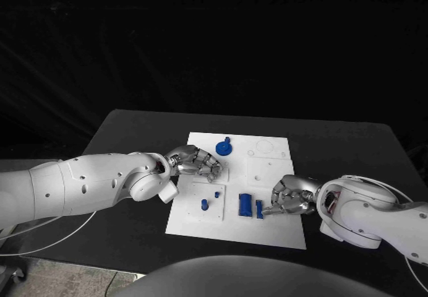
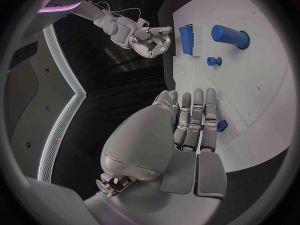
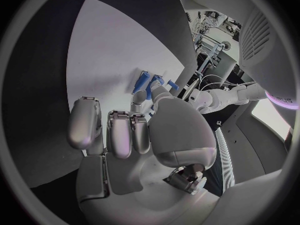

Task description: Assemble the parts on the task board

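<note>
Right robot hand [image 1: 290, 197] hovers curled by two blue blocks [image 1: 250, 206] lying on the white board [image 1: 268, 232], gripping nothing visible. Left robot hand [image 1: 196, 162], fingers curled, hovers over the board beside a round blue part [image 1: 223, 147]; can't tell if it's gripping anything.

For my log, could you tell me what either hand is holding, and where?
Left hand holds nothing; right hand has its fingers at the blue block, but a grip cannot be told.

Board [image 1: 268, 229]: one
Blue parts: five — a round one [image 1: 223, 147], a peg [image 1: 217, 194], a small one [image 1: 204, 205], two blocks [image 1: 244, 205]
Hands: two [image 1: 198, 162] [image 1: 291, 195]
</note>
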Controlling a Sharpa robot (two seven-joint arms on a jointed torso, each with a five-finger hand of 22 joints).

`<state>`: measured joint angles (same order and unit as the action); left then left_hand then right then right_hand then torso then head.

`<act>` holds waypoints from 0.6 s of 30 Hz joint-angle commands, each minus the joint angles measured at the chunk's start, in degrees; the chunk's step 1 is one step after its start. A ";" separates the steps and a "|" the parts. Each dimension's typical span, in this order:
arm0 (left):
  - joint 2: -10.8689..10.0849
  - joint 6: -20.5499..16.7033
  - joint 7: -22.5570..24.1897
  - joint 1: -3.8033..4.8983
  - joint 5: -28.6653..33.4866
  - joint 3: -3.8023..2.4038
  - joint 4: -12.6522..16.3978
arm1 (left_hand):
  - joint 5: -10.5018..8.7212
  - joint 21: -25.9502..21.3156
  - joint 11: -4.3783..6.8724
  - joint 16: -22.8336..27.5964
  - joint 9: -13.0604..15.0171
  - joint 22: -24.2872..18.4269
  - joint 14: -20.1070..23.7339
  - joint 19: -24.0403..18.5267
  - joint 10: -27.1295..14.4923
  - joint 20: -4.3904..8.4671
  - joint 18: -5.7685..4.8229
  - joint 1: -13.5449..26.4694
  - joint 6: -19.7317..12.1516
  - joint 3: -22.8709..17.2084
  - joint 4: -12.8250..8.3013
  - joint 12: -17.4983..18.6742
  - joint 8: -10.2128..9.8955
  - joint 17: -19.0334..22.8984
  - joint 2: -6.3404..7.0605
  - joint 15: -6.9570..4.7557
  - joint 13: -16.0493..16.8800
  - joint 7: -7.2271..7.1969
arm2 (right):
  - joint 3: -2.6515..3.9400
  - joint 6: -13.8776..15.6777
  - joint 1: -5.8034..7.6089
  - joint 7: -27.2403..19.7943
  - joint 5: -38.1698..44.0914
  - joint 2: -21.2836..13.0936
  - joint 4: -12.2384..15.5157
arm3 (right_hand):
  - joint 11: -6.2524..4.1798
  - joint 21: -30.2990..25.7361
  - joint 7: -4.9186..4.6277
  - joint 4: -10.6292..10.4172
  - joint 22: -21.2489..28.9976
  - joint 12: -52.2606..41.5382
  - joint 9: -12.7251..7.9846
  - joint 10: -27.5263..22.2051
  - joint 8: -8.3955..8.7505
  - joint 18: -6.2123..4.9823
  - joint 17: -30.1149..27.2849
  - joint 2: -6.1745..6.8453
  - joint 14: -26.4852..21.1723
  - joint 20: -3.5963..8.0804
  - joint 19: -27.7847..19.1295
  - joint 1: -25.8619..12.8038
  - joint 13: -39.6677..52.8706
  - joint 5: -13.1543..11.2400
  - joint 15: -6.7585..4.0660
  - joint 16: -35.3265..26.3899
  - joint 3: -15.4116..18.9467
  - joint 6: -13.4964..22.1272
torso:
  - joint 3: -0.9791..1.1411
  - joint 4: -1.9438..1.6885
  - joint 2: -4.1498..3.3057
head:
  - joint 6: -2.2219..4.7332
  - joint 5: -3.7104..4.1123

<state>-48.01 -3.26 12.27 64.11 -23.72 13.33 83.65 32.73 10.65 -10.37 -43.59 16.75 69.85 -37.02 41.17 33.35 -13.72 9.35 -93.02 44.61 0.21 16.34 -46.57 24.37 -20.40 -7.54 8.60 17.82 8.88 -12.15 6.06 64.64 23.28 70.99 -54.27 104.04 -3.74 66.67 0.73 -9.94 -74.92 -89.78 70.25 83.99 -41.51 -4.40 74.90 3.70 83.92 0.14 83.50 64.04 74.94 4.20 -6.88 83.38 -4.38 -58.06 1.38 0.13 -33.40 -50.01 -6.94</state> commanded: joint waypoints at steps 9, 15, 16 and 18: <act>0.11 1.76 -0.21 -0.05 -0.50 -0.03 -0.07 | 0.22 0.21 -0.07 -0.33 -0.03 0.12 -0.39 -0.44 0.51 -0.12 0.12 -0.44 0.12 -0.47 -0.01 0.25 0.27 0.06 0.09 -0.06 -0.08 0.47 | 0.00 -3.09 -1.01 0.27 2.26 0.99 -0.87 | -0.47 -0.14 -0.04 -0.28 -9.03 -0.22 0.98 6.01 -1.16 -0.20 5.32 -0.03 4.21 0.50 0.06 0.42 15.06 -0.83 -0.33 0.12 0.74 -0.52 | 0.01 -0.01 0.04 | 0.01 0.00; 0.15 1.88 -0.31 -0.06 -0.53 -0.03 -0.12 | 0.22 0.21 -0.07 -0.33 -0.03 0.12 -0.39 -0.44 0.51 -0.12 0.12 -0.44 0.12 -0.47 -0.01 0.25 0.27 0.06 0.09 -0.06 -0.08 0.47 | 0.00 -3.20 -1.33 0.57 2.32 1.62 -1.20 | -0.47 -0.29 -0.04 -0.36 -8.99 -0.22 1.04 6.01 -1.02 -0.22 5.24 0.08 4.19 0.51 0.02 0.41 15.06 -0.96 -0.34 0.07 0.93 -0.29 | 0.01 -0.02 0.01 | 0.01 0.16; 0.17 1.90 -0.33 -0.06 -0.53 -0.03 -0.12 | 0.22 0.21 -0.07 -0.33 -0.03 0.12 -0.39 -0.44 0.51 -0.12 0.12 -0.44 0.12 -0.47 -0.01 0.25 0.27 0.06 0.09 -0.06 -0.08 0.47 | 0.00 -3.22 -1.35 0.65 2.33 1.77 -1.30 | -0.47 -0.30 -0.04 -0.37 -8.99 -0.22 1.05 6.01 -1.05 -0.23 5.25 0.08 4.20 0.51 0.01 0.40 15.06 -0.97 -0.34 0.07 0.94 -0.30 | 0.02 -0.02 0.00 | 0.01 0.18; 0.20 1.96 -0.39 -0.06 -0.53 -0.03 -0.13 | 0.22 0.21 -0.07 -0.33 -0.03 0.12 -0.39 -0.44 0.51 -0.12 0.12 -0.44 0.12 -0.47 -0.01 0.25 0.27 0.06 0.09 -0.06 -0.08 0.47 | 0.00 -3.30 -1.39 0.86 2.36 2.08 -1.55 | -0.47 -0.36 -0.03 -0.38 -8.97 -0.22 1.14 6.01 -1.19 -0.24 5.20 0.04 4.18 0.51 -0.01 0.43 15.06 -0.97 -0.34 0.03 0.94 -0.37 | 0.01 -0.01 0.01 | 0.01 0.20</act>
<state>-47.95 -2.63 11.82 64.11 -23.88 13.33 83.48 32.73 10.65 -10.37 -43.59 16.75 69.90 -37.02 41.17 33.35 -13.71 9.35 -93.03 44.61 0.21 16.34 -46.57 24.37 -20.40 -7.54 8.60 17.83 8.88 -12.15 3.79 63.31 23.54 72.59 -52.36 102.67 -3.73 66.67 0.73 -10.22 -74.92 -89.78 71.33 83.99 -42.58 -4.39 74.90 3.70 83.92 0.42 83.62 64.04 74.94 3.53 -6.88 83.38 -3.81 -58.47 1.38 0.10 -33.36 -50.01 -6.80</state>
